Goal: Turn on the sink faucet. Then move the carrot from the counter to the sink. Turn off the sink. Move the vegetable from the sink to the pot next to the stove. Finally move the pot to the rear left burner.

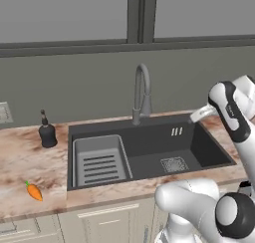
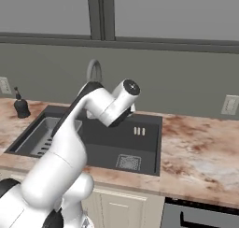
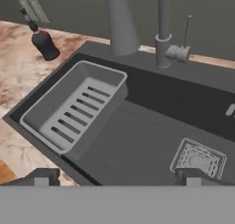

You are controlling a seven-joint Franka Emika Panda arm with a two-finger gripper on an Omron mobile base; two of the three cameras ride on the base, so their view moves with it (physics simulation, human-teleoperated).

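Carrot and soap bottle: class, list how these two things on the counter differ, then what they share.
The carrot is orange; the soap bottle is black. The carrot lies flat near the counter's front edge; the soap bottle stands upright at the back, by the wall. The carrot tapers to a point; the soap bottle is rounded with a pump top. Both sit left of the sink.

The arm [image 2: 70, 147] is glossy white, built of rounded, tube-like links. Its joints [image 1: 238, 214] are dark, capped with grey discs. A black strip runs along the forearm [image 1: 234, 115]. The tool's [image 3: 117, 176] two finger tips [image 3: 41, 176] are small, dark grey and blocky.
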